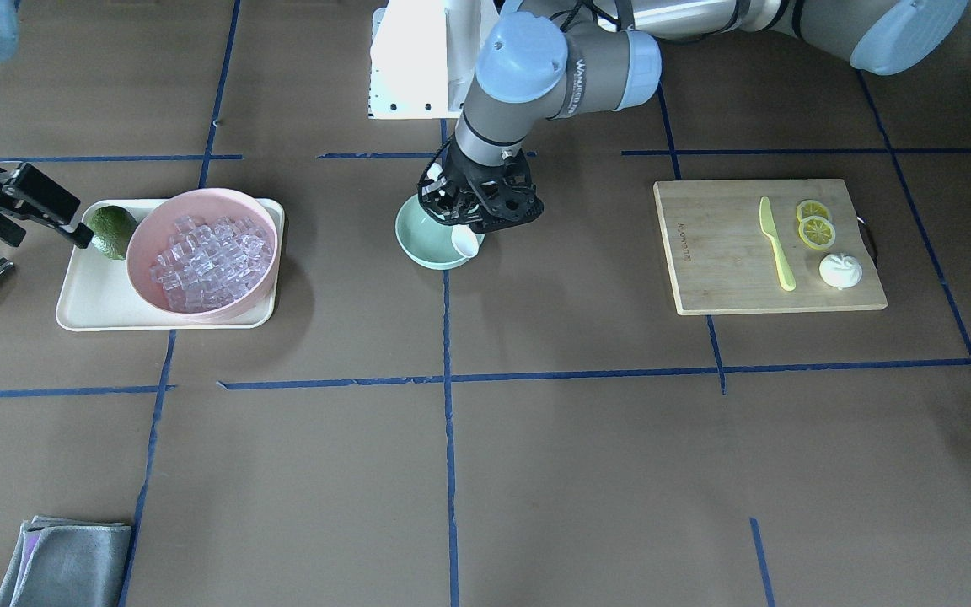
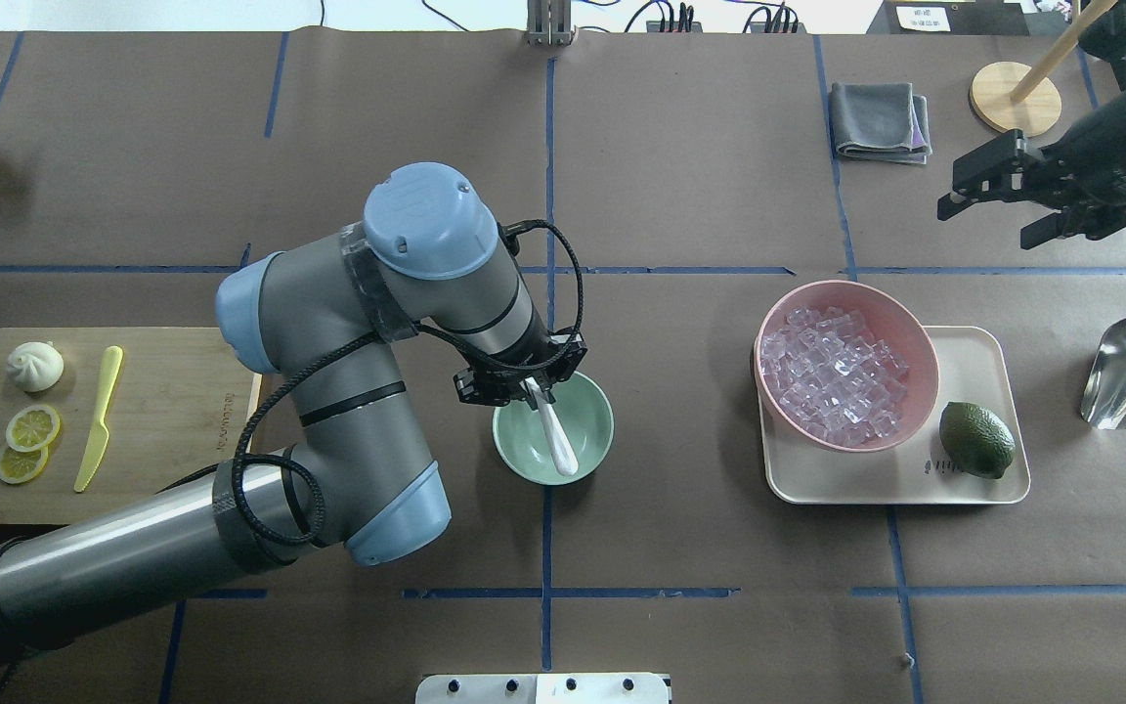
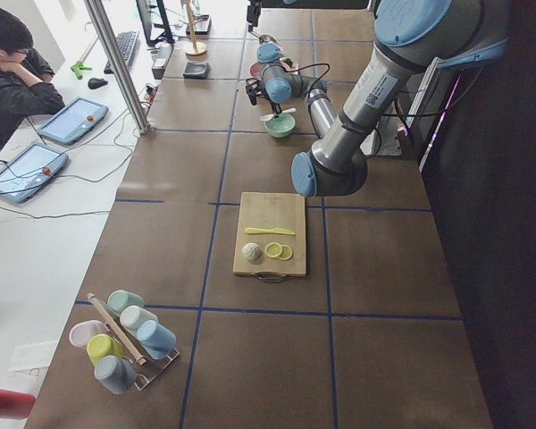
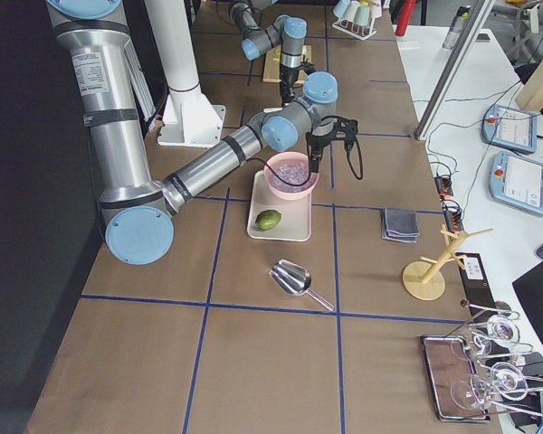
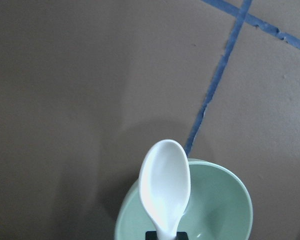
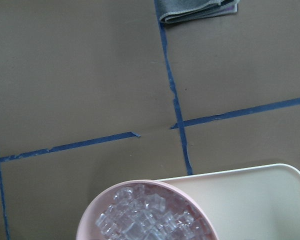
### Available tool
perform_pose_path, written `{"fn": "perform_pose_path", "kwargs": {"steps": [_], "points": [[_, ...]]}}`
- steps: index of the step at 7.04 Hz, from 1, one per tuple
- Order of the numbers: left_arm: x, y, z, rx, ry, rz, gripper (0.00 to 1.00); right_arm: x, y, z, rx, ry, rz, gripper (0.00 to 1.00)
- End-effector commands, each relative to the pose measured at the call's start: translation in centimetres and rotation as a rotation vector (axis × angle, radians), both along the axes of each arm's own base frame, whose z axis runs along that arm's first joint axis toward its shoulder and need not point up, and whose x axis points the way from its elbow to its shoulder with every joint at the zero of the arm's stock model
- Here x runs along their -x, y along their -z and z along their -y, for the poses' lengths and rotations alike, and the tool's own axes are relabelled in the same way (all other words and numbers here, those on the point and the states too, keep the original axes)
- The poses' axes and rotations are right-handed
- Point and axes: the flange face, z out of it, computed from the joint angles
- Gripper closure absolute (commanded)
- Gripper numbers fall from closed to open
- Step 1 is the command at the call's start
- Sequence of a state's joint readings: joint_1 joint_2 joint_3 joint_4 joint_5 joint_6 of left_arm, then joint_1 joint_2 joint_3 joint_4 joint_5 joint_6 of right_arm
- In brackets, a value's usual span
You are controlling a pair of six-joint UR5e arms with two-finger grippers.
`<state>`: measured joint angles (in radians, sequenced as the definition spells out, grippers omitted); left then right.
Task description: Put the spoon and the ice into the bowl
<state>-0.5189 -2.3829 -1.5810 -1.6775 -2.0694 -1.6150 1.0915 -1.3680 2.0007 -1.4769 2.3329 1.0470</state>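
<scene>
The fingers of the left gripper [image 2: 530, 388] are pinching the neck of the white spoon [image 2: 556, 442], holding it over the mint-green bowl [image 2: 598, 416]. The spoon is being held nearly level. In the overhead view its long axis is running from the gripper, above the bowl's far-left rim, across the hollow toward the robot's side, and the handle is showing over the bowl's near half. In the left wrist view the scoop's hollow face is turning toward the lens and overlapping the bowl's rim. Whether the scoop is touching the bowl cannot be told.

The ice [image 2: 832, 376] is lying as a heap of clear cubes in the pink bowl [image 2: 918, 337]. That bowl is sitting on a cream tray [image 2: 975, 354] well apart from the mint-green bowl, on its right. Bare brown table [image 2: 690, 411] is lying open between the mint-green bowl and the tray.

The right gripper [image 2: 991, 217] is hovering beyond the tray from the mint-green bowl, farther from the robot, its fingers spread apart and gripping nothing.

A wooden cutting board [image 2: 182, 391] is lying well to the mint-green bowl's left, again with open table between.
</scene>
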Motion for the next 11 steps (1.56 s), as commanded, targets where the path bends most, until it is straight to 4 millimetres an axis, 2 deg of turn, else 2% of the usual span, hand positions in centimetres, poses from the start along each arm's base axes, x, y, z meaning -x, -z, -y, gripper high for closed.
{"fn": "perform_pose_path", "kwargs": {"steps": [1, 2, 3, 5, 6, 7, 8, 10, 11], "points": [[-1.3, 1.0, 0.0, -0.006, -0.003, -0.002, 0.95, 3.1, 2.3, -0.5, 0.009, -0.013, 0.004, 0.01], [-1.3, 1.1, -0.3, -0.008, -0.010, -0.005, 0.91, 3.1, 2.5, -0.6, 0.006, -0.013, 0.007, 0.00], [-1.3, 1.1, -0.6, -0.004, -0.015, -0.007, 0.91, 3.1, 2.6, -0.7, 0.004, -0.011, 0.009, 0.01], [-2.5, 0.2, -2.2, 0.004, -0.045, 0.008, 0.91, 3.0, 2.8, -0.8, 0.000, -0.013, 0.011, 0.00], [-2.6, 0.1, -2.3, 0.004, -0.046, 0.008, 0.89, 3.5, 2.9, -1.0, -0.003, -0.002, 0.012, 0.00], [-2.6, 0.1, -2.3, 0.000, -0.048, 0.003, 0.36, 4.3, 3.2, -1.2, 0.010, -0.008, 0.012, 0.00], [-2.2, -0.6, -2.5, 0.001, -0.049, 0.010, 0.00, 5.4, 3.9, -1.4, 0.011, -0.019, 0.008, 0.01], [0.2, -0.8, -2.9, -0.012, -0.040, -0.009, 0.00, 6.2, 3.9, -1.8, 0.012, -0.008, 0.007, 0.01], [1.9, -1.2, -1.8, 0.003, -0.031, -0.003, 0.00, 7.0, 3.9, -2.1, 0.003, -0.004, -0.002, 0.00]]}}
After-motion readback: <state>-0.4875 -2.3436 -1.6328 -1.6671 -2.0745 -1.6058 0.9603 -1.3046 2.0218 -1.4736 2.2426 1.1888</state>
